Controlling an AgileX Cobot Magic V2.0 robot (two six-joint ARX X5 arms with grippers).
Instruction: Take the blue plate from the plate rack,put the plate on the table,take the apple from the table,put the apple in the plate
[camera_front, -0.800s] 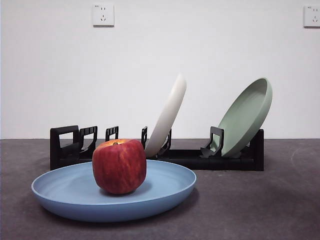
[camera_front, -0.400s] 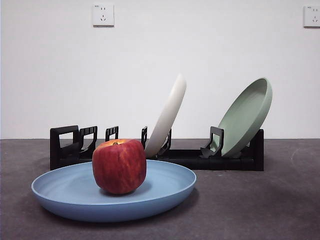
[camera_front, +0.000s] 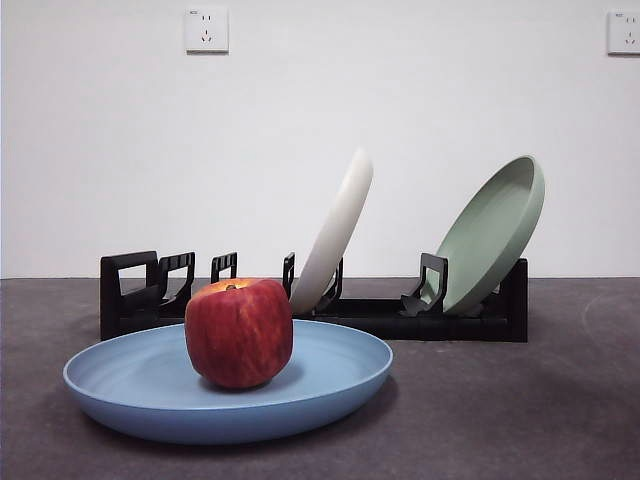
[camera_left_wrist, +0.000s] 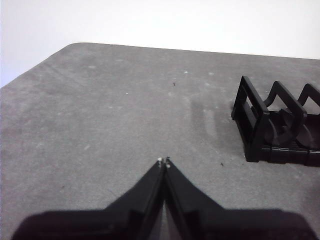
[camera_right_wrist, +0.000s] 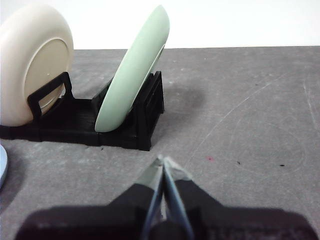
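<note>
The apple (camera_front: 238, 332) is sitting in the middle of the blue plate (camera_front: 140, 385), and the raised rim is keeping it from rolling off; the plate is lying flat on the table (camera_front: 520, 410), just in front of the plate rack (camera_front: 400, 318). The job is looking done, so both arms are waiting away from it; the left gripper (camera_left_wrist: 164, 161) is pinched closed and holding nothing; the right gripper (camera_right_wrist: 163, 161) is pinched closed too. Counting: one apple; three plates, one blue, one cream plate (camera_front: 335, 232) and one green plate (camera_front: 492, 232), these two leaning in the rack's slots so they are staying up.
</note>
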